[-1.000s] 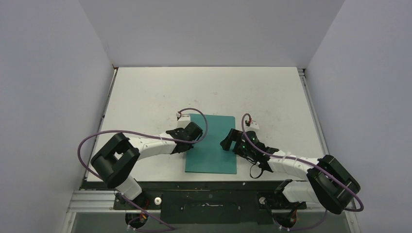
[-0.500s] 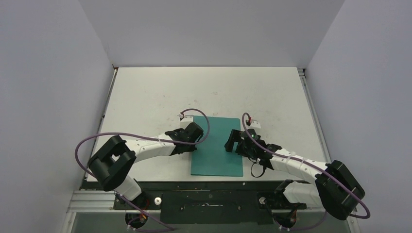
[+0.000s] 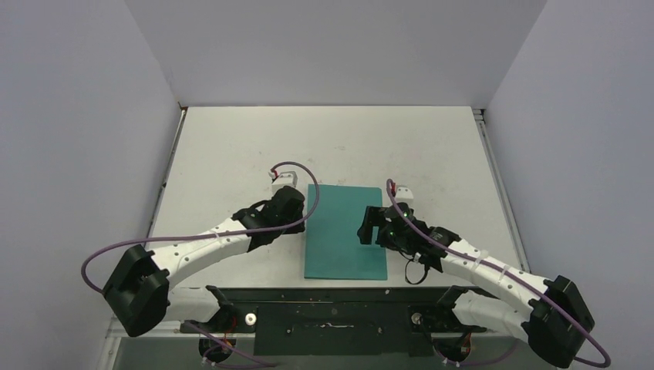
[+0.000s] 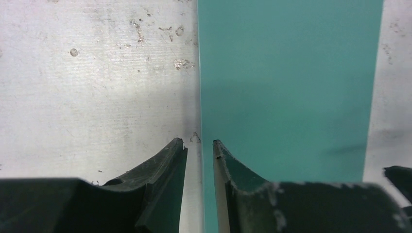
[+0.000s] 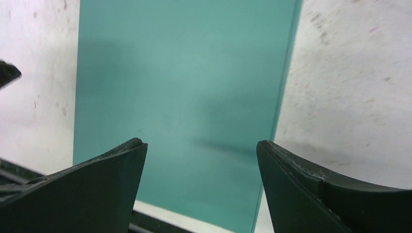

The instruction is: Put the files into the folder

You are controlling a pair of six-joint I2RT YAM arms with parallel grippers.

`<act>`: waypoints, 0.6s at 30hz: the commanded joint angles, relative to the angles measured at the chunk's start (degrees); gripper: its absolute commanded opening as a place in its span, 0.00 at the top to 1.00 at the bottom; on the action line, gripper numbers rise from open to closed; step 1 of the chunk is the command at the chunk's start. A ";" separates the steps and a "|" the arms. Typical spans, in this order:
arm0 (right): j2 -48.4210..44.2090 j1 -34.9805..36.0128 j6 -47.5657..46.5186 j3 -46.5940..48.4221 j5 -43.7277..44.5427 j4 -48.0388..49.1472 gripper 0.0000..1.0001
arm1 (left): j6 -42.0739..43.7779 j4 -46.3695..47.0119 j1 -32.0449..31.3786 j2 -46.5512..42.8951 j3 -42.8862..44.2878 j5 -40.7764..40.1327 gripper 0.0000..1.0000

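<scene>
The teal-green folder [image 3: 345,231] lies shut and flat on the table near its front edge. It also shows in the left wrist view [image 4: 291,73] and the right wrist view [image 5: 184,73]. My left gripper [image 3: 301,218] is low at the folder's left edge, its jaws a narrow gap apart with nothing between them [image 4: 198,141]. One finger is over the table, the other over the folder. My right gripper [image 3: 369,228] is wide open and empty above the folder's right part [image 5: 201,143]. The files are not in view.
The white table [image 3: 231,146] is scuffed and speckled. Its front edge with a black rail [image 3: 332,297] runs just below the folder's near end. Grey walls enclose the table on three sides.
The folder has slid a little to the right and straightened. My left gripper has risen and is now at the folder's left edge. My right gripper has shifted slightly.
</scene>
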 commanded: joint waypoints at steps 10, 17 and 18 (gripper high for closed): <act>4.60 26.61 8.99 2.63 2.19 -1.56 0.43 | 3.59 -4.95 0.91 -14.17 -1.43 8.80 0.48; 8.81 35.93 14.95 2.45 5.72 -1.15 0.83 | 3.96 -5.78 1.06 -17.47 -1.77 10.30 0.31; 9.20 36.74 15.70 2.32 6.49 -1.03 0.85 | 4.00 -5.79 1.08 -17.81 -1.86 10.24 0.29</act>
